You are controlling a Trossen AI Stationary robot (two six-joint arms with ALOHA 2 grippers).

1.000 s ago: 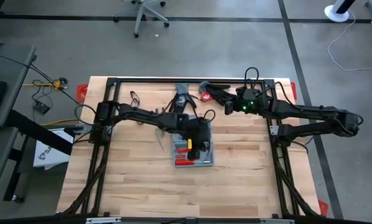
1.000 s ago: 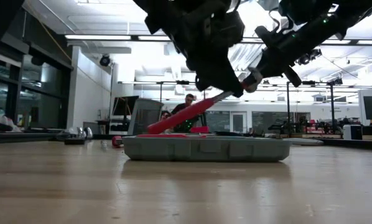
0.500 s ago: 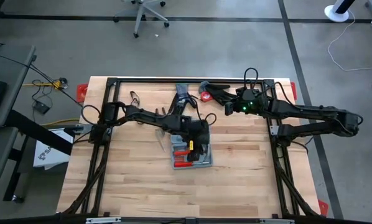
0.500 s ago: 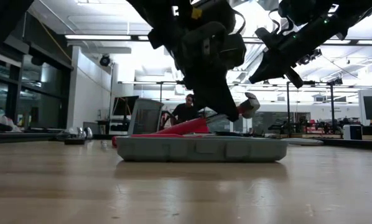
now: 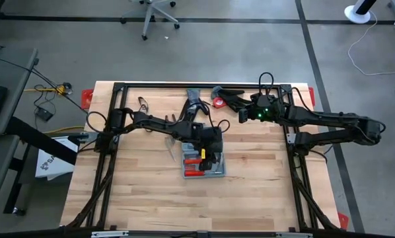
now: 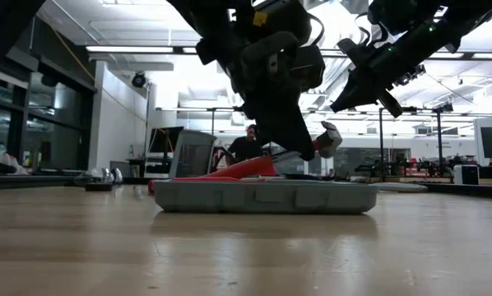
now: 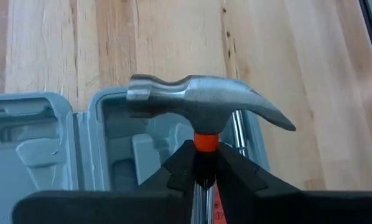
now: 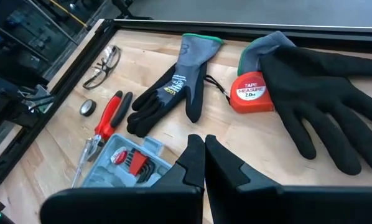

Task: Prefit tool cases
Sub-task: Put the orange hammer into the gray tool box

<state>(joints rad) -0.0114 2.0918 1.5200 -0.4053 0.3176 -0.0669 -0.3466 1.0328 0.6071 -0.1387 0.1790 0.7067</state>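
Observation:
The grey-blue tool case lies open and flat on the table's middle, with red-handled tools in its moulded tray. My left gripper stands over the case, shut on a red-handled claw hammer. The hammer's steel head is above the tray. My right gripper hovers shut above the table's far edge, near the gloves, and touches nothing. My left gripper pinches the hammer between its two fingers at the neck, just below the steel head. It comes from above, slanting, across the handle. The hammer is tilted, head raised, and its red handle slopes down into the case.
Two black gloves, a red tape measure, red-handled pliers, a screwdriver and safety glasses lie on the table's far part. Bare wood lies near and right of the case. A person sits far behind the table.
My left gripper has gone down toward the case with the hammer. The hammer has tipped flatter: its head has dropped and the red handle now lies lower in the tray. The case has slid a little toward the table's left.

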